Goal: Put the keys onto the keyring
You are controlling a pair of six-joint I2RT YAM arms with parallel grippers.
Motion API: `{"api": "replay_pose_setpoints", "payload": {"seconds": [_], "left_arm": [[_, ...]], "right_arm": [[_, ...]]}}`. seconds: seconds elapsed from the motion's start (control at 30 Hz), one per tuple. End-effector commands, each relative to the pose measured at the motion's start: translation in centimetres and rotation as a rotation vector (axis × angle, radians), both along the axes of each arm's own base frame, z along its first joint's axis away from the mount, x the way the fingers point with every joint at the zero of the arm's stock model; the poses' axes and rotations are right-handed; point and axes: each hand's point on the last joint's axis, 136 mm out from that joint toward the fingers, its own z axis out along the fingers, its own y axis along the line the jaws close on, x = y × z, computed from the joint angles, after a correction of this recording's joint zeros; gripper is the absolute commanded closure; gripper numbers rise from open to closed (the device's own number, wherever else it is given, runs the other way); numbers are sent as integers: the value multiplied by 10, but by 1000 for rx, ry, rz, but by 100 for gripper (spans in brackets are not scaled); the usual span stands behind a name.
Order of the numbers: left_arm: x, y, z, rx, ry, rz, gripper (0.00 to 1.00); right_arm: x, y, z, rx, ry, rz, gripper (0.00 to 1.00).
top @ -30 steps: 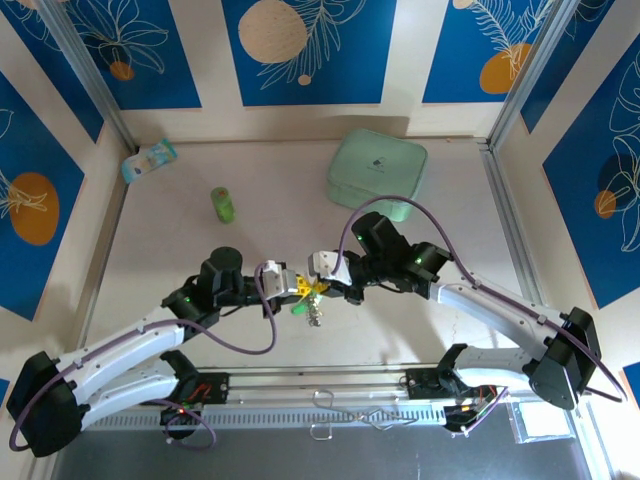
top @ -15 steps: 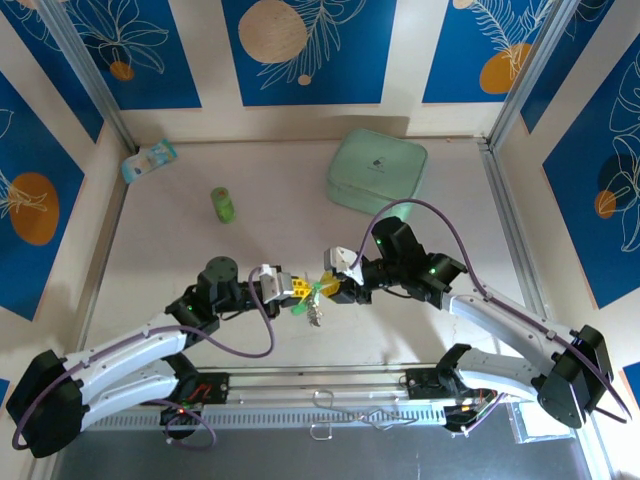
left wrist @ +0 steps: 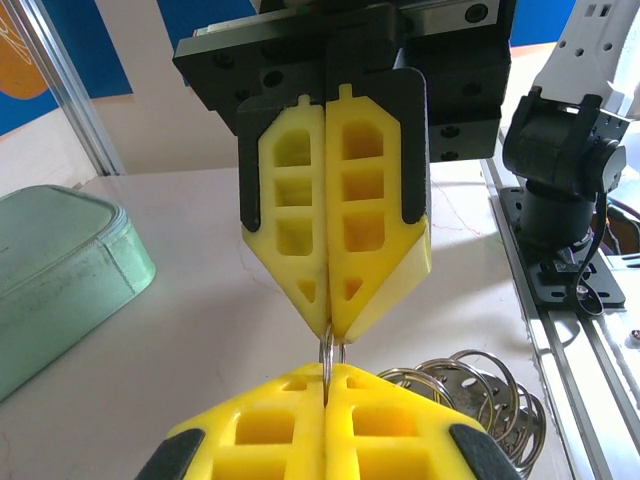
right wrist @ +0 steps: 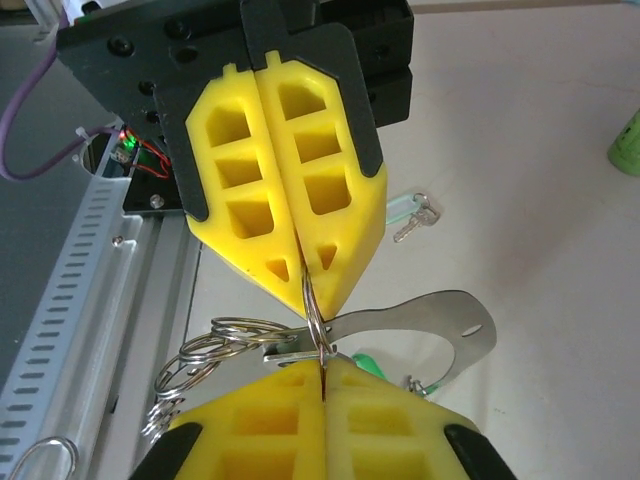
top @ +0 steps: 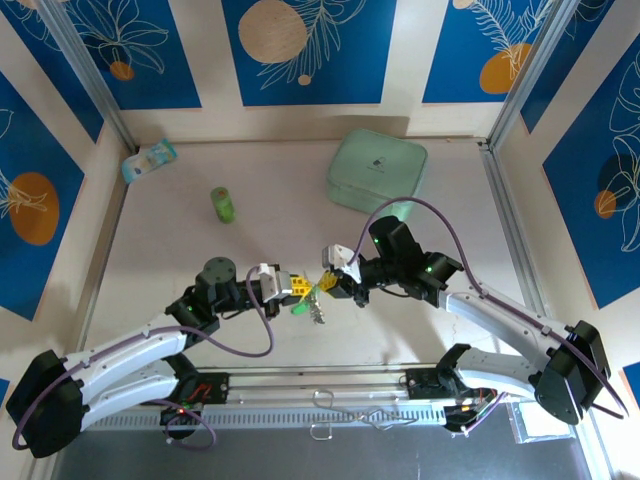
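Observation:
The keyring (left wrist: 327,352) is a thin silver ring pinched edge-on between both grippers above the table's front middle. My left gripper (left wrist: 327,372) is shut on its left side and my right gripper (left wrist: 331,335) is shut on its right side. In the right wrist view my right gripper (right wrist: 322,368) and my left gripper (right wrist: 308,292) meet tip to tip on the keyring (right wrist: 316,320). A bunch of coiled rings (right wrist: 215,345) and a flat curved metal piece (right wrist: 455,325) hang from it. One key (right wrist: 412,217) with a pale green head lies on the table. In the top view the left gripper (top: 300,288) and right gripper (top: 328,282) almost touch.
A mint-green case (top: 376,170) lies at the back right and an upright green cylinder (top: 222,205) stands at the back left. A pale packet (top: 148,160) lies in the far left corner. The metal rail (top: 330,395) runs along the near edge.
The right arm shifted a little to the right and its gripper stayed shut on the ring. The left gripper held still and stayed shut.

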Motion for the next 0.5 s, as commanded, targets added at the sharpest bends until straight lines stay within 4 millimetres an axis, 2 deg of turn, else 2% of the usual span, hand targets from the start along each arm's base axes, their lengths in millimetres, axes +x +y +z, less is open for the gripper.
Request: {"api": "replay_pose_setpoints", "payload": {"seconds": [0.0,0.17,0.3,0.37,0.47], "left_arm": [[-4,0,18,-65,-43,-13,100],[-7,0,23,-93,-57,-28,100],[-10,-2,28,-117,-60,-46,100],[-10,-2,29,-120,-63,-46,100],[-9,-2,28,-117,-59,-43,100]], "right_arm": [[-1,-3,3,0,0,0,98],[4,-6,-13,-33,17,-25,99],[1,-2,-23,-28,65,-13,100],[0,0,-20,-9,62,-6,98],[0,-1,-9,30,33,-8,91]]}}
